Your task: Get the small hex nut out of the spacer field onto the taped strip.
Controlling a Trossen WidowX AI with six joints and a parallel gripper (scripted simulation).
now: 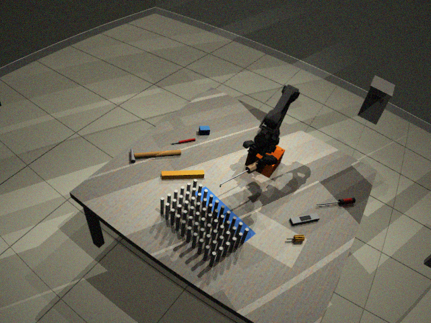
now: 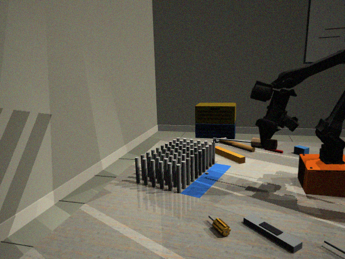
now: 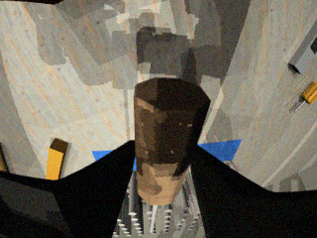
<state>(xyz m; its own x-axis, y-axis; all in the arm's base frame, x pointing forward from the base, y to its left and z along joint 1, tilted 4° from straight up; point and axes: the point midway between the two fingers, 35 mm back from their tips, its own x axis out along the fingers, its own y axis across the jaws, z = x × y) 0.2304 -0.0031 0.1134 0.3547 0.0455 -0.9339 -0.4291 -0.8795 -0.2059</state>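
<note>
- The gripper (image 1: 260, 163) (image 2: 267, 142) (image 3: 162, 149) is closed around the wooden handle (image 1: 250, 169) (image 2: 255, 143) (image 3: 165, 119) of the hook tool; the rod (image 1: 234, 178) (image 2: 236, 140) reaches out ahead, raised above the table.
- Farther ahead and below, a small nut-like thing (image 2: 206, 172) is seen on the blue strip (image 1: 251, 235) (image 2: 194, 189) (image 3: 220, 150), near its spacer side; it is taken to be the hex nut, and extraction seems done.
- Beyond it the spacers (image 1: 213, 258) (image 2: 178, 181) (image 3: 133, 223) stand upright; one could be toppled if the rod were swung low or the handle slipped round in the grip.
- The nut could be knocked off the strip by a sagging tip; the yellow bar (image 1: 182, 174) (image 2: 229, 154) (image 3: 53, 164), off to one side, could be struck during set-down.
- No brand, label or writing can be read.
</note>
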